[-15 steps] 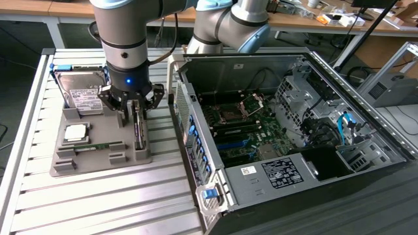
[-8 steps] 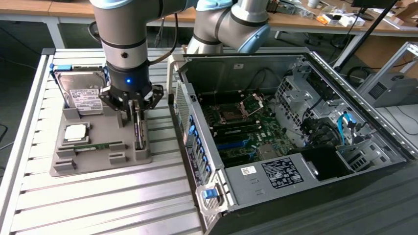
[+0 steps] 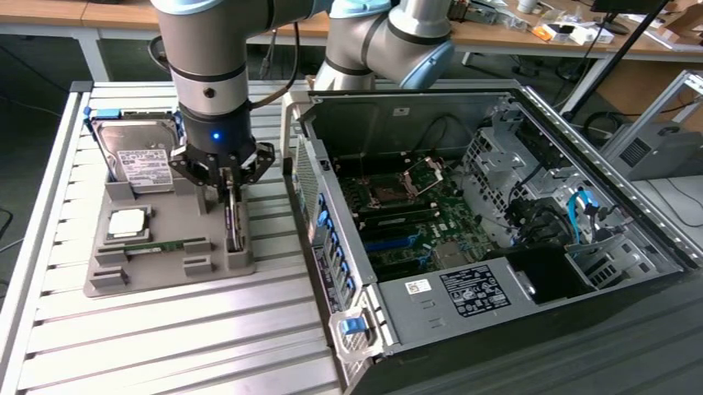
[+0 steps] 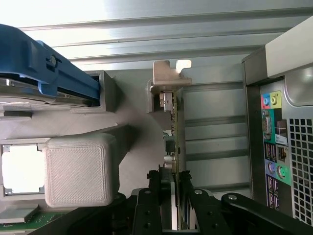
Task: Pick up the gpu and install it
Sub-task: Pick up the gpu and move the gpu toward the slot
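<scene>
Your claw straddles the top edge of the gpu, which stands on edge in the grey holder on the desk, beside the open computer case. It is clamped.

On the slatted metal worktop, the grey plastic holder tray sits at the exterior view's left of the open black computer case. In the tray, the silver hard drive stands farthest back. The thin dark gpu card stands on edge along the case side, under the black pincer.
</scene>
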You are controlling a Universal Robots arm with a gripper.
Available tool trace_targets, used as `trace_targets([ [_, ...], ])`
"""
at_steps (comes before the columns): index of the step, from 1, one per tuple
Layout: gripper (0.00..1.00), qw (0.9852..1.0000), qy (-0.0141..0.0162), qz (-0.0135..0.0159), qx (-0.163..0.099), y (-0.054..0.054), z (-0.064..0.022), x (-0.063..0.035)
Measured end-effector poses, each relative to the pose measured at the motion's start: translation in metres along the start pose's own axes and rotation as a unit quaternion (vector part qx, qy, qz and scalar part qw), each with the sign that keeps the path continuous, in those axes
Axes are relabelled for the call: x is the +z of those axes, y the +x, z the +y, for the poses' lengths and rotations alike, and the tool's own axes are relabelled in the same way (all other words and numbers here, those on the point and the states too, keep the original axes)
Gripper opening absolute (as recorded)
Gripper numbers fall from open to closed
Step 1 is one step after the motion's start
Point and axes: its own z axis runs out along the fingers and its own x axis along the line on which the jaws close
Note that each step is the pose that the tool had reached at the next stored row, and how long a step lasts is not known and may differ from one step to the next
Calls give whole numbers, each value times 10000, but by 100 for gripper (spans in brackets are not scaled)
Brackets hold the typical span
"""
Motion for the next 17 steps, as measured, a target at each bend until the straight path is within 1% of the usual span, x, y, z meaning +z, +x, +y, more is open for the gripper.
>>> trace_targets([
  [11,27,10000,-1,-1,0,0,0,0],
  [17,27,10000,0,0,0,-1,1,-23],
])
